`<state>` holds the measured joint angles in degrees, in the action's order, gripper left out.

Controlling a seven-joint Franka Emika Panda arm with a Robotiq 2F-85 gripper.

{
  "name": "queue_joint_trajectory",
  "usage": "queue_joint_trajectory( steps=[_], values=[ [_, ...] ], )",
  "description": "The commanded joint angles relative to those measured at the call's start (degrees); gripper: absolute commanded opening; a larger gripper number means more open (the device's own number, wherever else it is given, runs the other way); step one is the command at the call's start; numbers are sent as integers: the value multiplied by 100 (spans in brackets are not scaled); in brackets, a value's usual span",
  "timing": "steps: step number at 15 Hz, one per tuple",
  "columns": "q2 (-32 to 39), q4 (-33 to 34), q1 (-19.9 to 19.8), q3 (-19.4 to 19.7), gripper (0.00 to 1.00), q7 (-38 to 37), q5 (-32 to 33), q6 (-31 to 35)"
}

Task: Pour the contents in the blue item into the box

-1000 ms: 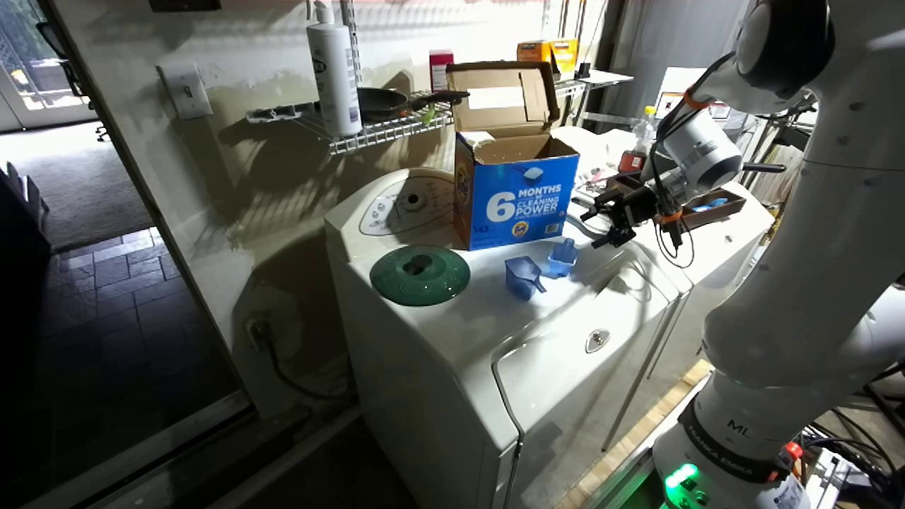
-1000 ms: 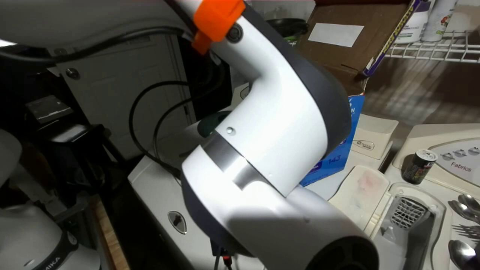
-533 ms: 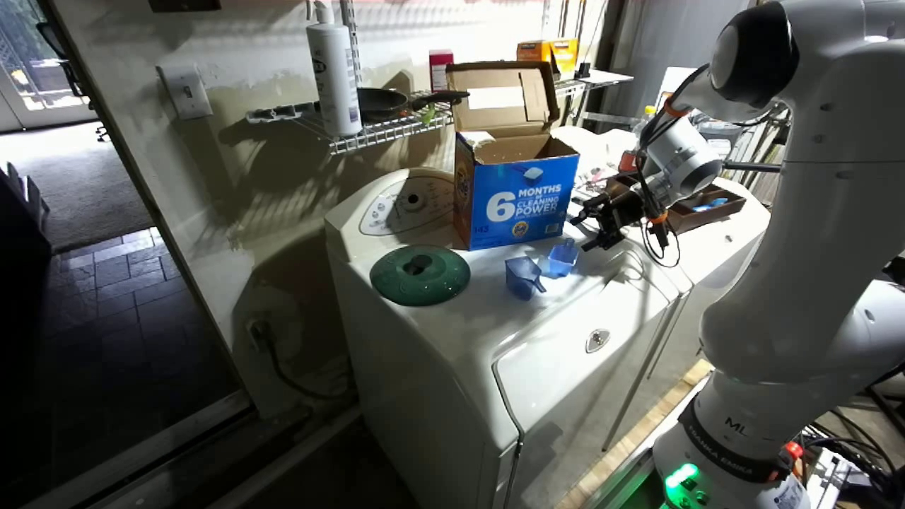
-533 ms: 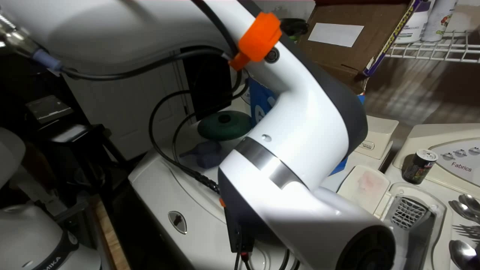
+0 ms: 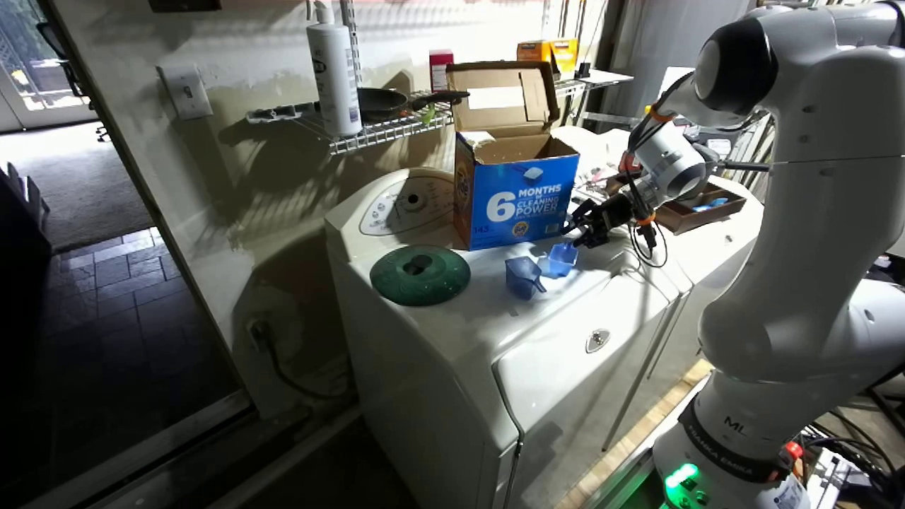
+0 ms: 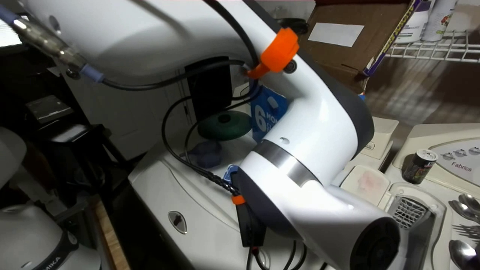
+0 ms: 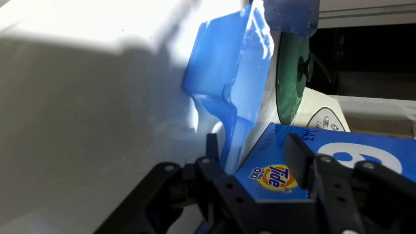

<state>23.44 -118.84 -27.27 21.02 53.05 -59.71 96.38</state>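
A light-blue plastic scoop [image 5: 563, 259], the blue item, stands on the white machine top in front of the box [image 5: 523, 201]. In the wrist view the scoop [image 7: 221, 58] shows large, its handle [image 7: 235, 139] reaching toward my gripper [image 7: 252, 141]. The gripper is open and empty. The handle appears between the fingers, nearer the left one; whether it is within their reach I cannot tell. In an exterior view the gripper [image 5: 572, 237] is beside the scoop. The scoop's contents are not visible. The box stands open, flap up; its blue front [image 7: 276, 182] fills the wrist view's right.
A darker blue scoop [image 5: 523, 277] stands close to the light-blue one. A green lid [image 5: 420, 276] lies left of the box. A brown tray [image 5: 696, 208] is behind the gripper. In an exterior view the arm [image 6: 300, 131] hides the gripper; a can [image 6: 419, 166] stands at right.
My gripper has moved left and slightly down in an exterior view, closer to the light-blue scoop. It has begun to close. The scoops and the box have not moved.
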Motion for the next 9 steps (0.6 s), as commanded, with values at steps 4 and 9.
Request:
queue_joint_trajectory(
  steps=[4, 9],
  values=[
    [365, 375, -162, -172, 5, 6, -125, -205],
    [425, 439, -176, -201, 0, 3, -124, -217]
  ],
)
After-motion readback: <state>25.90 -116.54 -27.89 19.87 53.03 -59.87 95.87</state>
